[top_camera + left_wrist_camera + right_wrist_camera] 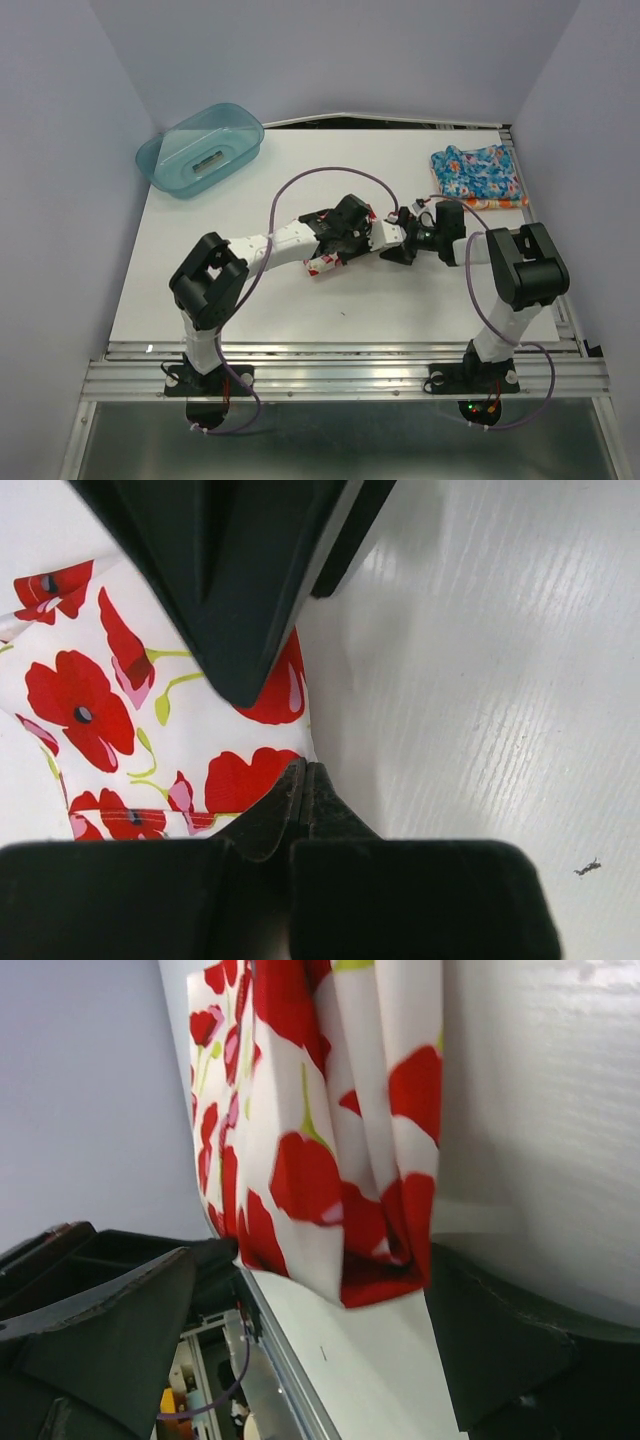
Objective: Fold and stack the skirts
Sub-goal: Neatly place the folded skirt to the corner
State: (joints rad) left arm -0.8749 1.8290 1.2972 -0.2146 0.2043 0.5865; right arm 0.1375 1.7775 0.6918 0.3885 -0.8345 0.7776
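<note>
One skirt is waiting to be folded: the poppy skirt [100, 710] is lying bunched at the middle of the desk [400, 310]. Its long axis seems to be running near-left to far-right, though the arms are hiding most of it. The left tool [300, 785] is clenching its hem corner. The right tool [310, 1330] is standing released, fingers either side of a fold. At the far right, the blue skirt [470, 170] is resting folded on the orange skirt [505, 203], lengthwise left to right, so about two thirds looks done.
</note>
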